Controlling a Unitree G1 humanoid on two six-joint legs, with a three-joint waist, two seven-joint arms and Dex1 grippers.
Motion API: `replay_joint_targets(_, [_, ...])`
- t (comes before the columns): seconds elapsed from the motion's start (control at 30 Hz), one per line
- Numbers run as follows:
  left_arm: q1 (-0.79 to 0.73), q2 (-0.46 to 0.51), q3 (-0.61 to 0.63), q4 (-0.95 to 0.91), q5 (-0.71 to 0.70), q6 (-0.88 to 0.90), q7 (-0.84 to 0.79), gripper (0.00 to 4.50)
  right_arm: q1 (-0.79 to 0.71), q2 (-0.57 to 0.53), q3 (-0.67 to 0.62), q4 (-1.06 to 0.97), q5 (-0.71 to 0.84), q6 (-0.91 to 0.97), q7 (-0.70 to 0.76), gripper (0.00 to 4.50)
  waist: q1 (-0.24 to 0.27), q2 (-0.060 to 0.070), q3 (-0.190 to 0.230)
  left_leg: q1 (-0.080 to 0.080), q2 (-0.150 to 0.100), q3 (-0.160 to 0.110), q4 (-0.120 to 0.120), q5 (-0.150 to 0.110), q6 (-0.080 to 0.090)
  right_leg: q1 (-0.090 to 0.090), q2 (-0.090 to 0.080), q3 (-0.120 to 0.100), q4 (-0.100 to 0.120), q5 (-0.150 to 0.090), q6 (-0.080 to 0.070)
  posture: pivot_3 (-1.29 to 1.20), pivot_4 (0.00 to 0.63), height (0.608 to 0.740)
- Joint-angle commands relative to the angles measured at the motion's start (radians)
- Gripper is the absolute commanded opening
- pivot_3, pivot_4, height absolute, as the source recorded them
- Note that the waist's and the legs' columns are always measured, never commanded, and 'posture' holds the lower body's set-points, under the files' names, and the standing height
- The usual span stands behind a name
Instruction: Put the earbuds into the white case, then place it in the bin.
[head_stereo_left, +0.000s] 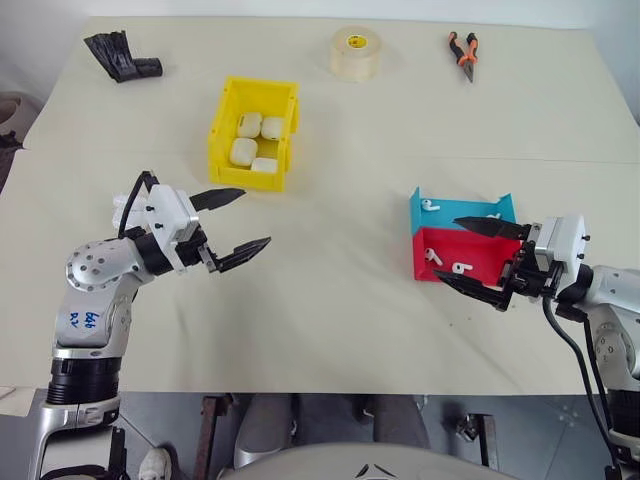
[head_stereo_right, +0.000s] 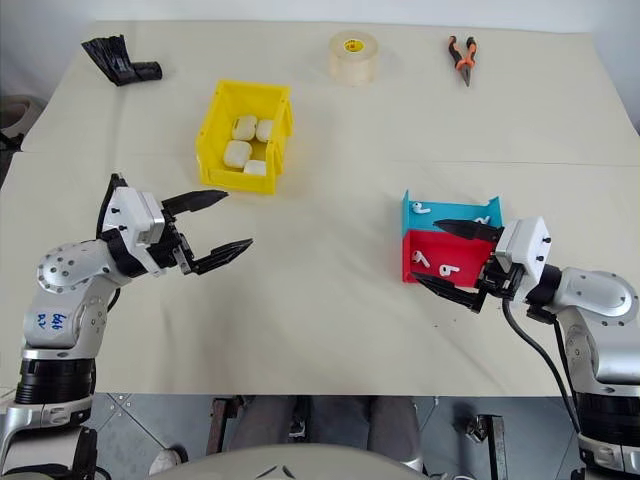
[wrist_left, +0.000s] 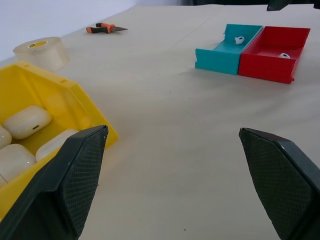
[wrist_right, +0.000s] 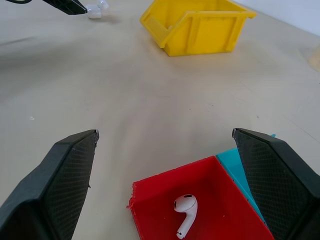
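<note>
Two arms reach in over a cream table (head_stereo_left: 340, 300), and neither one has hold of anything. Far left, near the back edge, lies a crumpled black thing (head_stereo_left: 122, 56), maybe a glove or a bag; hard to say from here. Below it the left gripper (head_stereo_left: 232, 226) hovers level above the bare cloth, its two black fingers spread as wide as they go, pointing across toward the middle. Just beyond its tips sits the bin (head_stereo_left: 254, 132), yellow, and inside it four cases (head_stereo_left: 253, 140) packed close together, all lids down as far as I can tell. Behind the bin, toward the far edge, stands a tape roll (head_stereo_left: 355, 52), and further right a pair of pliers (head_stereo_left: 462, 54) with orange handles.

On the right side the blue tray (head_stereo_left: 462, 211) and the red tray (head_stereo_left: 462, 254) sit touching, blue behind red. Two earbuds lie in the blue tray; in the red tray I count two earbuds (head_stereo_left: 446, 262), lying loose on the floor of it. The right gripper (head_stereo_left: 484, 258) hangs at the red tray's right end, jaws fully apart and empty, one finger over the blue tray's rim, the other by the red tray's near corner.
</note>
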Motion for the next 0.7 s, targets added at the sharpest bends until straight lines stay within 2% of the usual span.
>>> replay_joint_targets(0.03, [-0.005, 0.000, 0.002, -0.009, -0.001, -0.031, -0.003, 4.48, -0.014, -0.008, -0.007, -0.005, 0.004, -0.008, 0.005, 4.50, 0.000, 0.000, 0.000, 0.000, 0.000, 0.000, 0.000, 0.000, 0.000, 0.000, 0.000, 0.000, 0.000, 0.000, 0.000, 0.00, 0.150, 0.740])
replay_joint_targets(0.47, [0.001, -0.009, 0.018, -0.023, -0.020, -0.022, 0.013, 4.48, -0.032, -0.005, -0.001, 0.009, 0.003, -0.004, 0.016, 4.50, 0.000, 0.000, 0.000, 0.000, 0.000, 0.000, 0.000, 0.000, 0.000, 0.000, 0.000, 0.000, 0.000, 0.000, 0.000, 0.00, 0.150, 0.740])
replay_joint_targets(0.7, [0.049, -0.003, 0.092, -0.067, -0.018, 0.011, 0.123, 4.48, -0.060, 0.011, 0.029, 0.004, 0.008, -0.010, 0.022, 4.50, -0.001, 0.000, 0.000, 0.000, 0.000, 0.000, 0.000, 0.000, 0.000, 0.000, 0.000, 0.000, 0.000, 0.000, 0.000, 0.00, 0.150, 0.740])
